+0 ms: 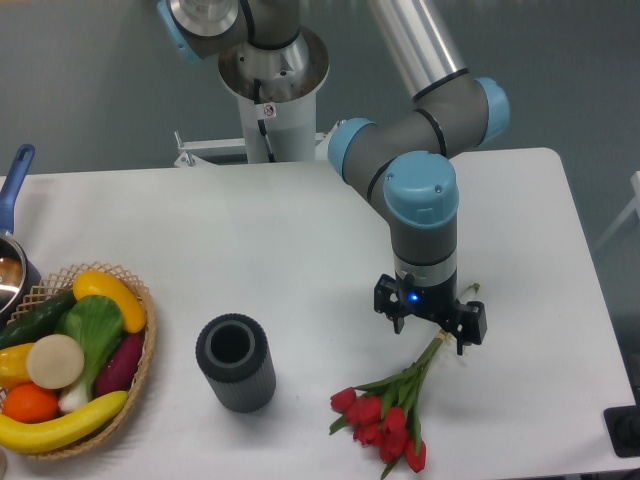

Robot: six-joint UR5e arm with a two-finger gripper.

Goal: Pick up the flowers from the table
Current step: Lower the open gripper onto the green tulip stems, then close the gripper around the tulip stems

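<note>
At far left edge, a pot [10, 265] with a blue handle, only partly in frame. Just right of it, a wicker basket [140, 365] on the white tabletop [250, 250], filled with colourful fruit and vegetables: yellow banana, orange, cucumber, green leafy piece, purple item, pale round slice. Further right, near the front of the tabletop, a dark grey ribbed cylinder [236, 362], standing upright, hollow top facing up, apart from both basket and blooms. Right of centre, near the front edge, the flowers [390, 425]: a bunch of red tulips lying flat, red heads pointing toward the lower left, green leaves around them, pale-green stems running up and to the right. Directly over the upper stem portion, the tool [430, 325], pointing down at a slant from the grey-and-blue arm, blue indicator light lit on its body. Fingers spread, dark tips seen on either side of the stems, nothing pinched between them. Stem ends emerging just beyond the tool on its right side; tulip heads lying well clear of it below and left. Contact between fingertips and tabletop not determinable from this view. Behind, at rear edge of the tabletop, the arm's white mounting column [275, 120].
</note>
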